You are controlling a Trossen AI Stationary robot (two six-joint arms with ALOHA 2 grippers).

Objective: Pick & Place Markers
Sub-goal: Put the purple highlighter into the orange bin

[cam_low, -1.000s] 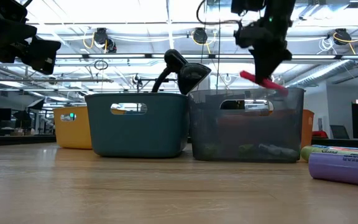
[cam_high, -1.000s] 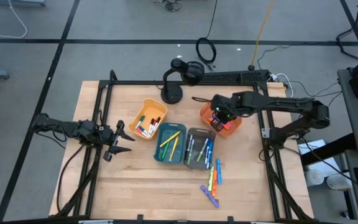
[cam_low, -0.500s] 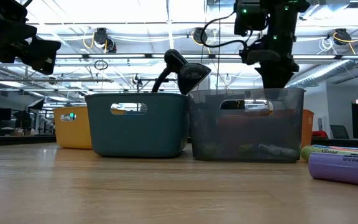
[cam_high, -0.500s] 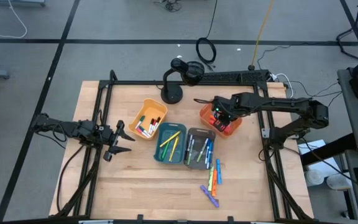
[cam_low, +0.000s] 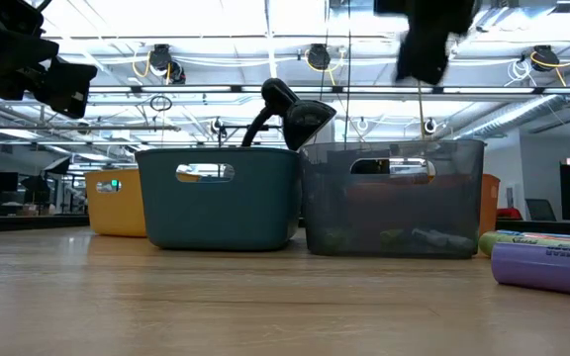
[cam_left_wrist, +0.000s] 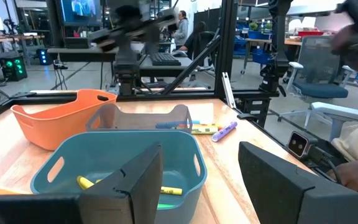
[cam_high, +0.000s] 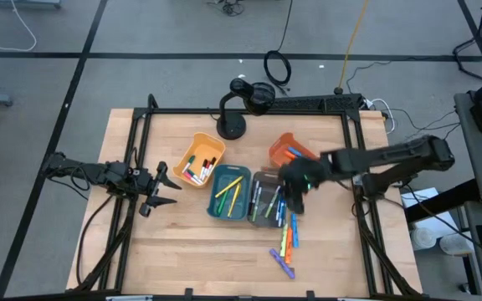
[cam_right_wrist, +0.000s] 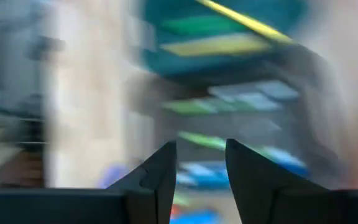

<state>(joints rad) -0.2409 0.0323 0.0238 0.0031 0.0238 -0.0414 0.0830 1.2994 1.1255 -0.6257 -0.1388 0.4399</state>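
The markers lie in four bins and in a loose group on the wooden table (cam_high: 182,242). Taking the grey bin (cam_high: 260,219) as landmark: it holds green and blue markers (cam_high: 268,201); the teal bin (cam_high: 218,211), touching it on the side toward the left arm, holds yellow and green markers (cam_high: 229,191); the yellow bin (cam_high: 189,153), beyond the teal one, holds red, white and dark pens (cam_high: 198,171); the orange bin (cam_high: 281,149), just behind the grey bin toward the table's far edge, shows a blue marker (cam_high: 294,153) inside. The loose markers (cam_high: 286,242), orange, green, blue and purple, lie on the table just in front of the grey bin's right corner.

The right gripper (cam_high: 294,186) hangs above the grey bin's right edge, smeared by motion; in its wrist view the two fingers (cam_right_wrist: 157,171) stand parted with nothing between them, though the blur makes that reading only probable. The left gripper (cam_high: 159,189) waits well to the left of the teal bin, fingers wide apart and empty. A black desk lamp (cam_high: 239,104) stands behind the bins.
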